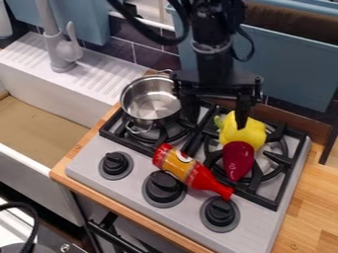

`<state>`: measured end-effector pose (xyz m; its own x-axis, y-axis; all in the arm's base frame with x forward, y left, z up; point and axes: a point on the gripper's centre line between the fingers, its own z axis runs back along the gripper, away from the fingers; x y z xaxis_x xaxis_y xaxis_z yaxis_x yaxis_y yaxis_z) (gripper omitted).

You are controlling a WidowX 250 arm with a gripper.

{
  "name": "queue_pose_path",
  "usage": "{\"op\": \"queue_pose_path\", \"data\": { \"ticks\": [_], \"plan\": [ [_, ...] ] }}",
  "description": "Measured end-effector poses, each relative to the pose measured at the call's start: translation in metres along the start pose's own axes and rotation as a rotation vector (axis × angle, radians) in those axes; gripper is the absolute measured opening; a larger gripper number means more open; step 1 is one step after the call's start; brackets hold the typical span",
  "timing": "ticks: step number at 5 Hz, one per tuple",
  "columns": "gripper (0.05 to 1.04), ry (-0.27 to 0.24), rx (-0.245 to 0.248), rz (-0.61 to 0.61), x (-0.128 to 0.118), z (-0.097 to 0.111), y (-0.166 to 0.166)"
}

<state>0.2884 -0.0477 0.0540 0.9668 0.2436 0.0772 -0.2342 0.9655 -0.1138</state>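
The gripper [218, 116] hangs over the back middle of the stove, its two fingers spread apart with a gap between them. Its right finger is close in front of a yellow bell pepper [243, 132] on the right burner; I cannot tell whether they touch. A dark red, pointed toy vegetable [238, 160] lies against the pepper's near side. Left of the gripper, a steel pot [150, 101] stands on the left burner. A red and orange bottle [191, 171] lies slanted across the stove's front, near the middle knob.
The grey stove [135, 190] has black grates and several black knobs. A white sink [46, 136] with a grey faucet [61, 47] is at the left. Wooden counter [310, 212] lies at the right, and a blue panel [290, 64] rises behind.
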Motion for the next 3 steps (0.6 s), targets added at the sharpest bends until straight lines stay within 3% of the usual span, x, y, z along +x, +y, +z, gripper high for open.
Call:
{"op": "queue_pose_path", "data": {
  "ticks": [1, 2, 3],
  "plan": [
    [1.000, -0.001, 0.028, -0.008, -0.004, -0.011, -0.011],
    [1.000, -0.050, 0.070, 0.031, -0.007, -0.022, -0.017],
    [1.000, -0.046, 0.086, 0.011, -0.011, -0.035, -0.021]
  ]
}}
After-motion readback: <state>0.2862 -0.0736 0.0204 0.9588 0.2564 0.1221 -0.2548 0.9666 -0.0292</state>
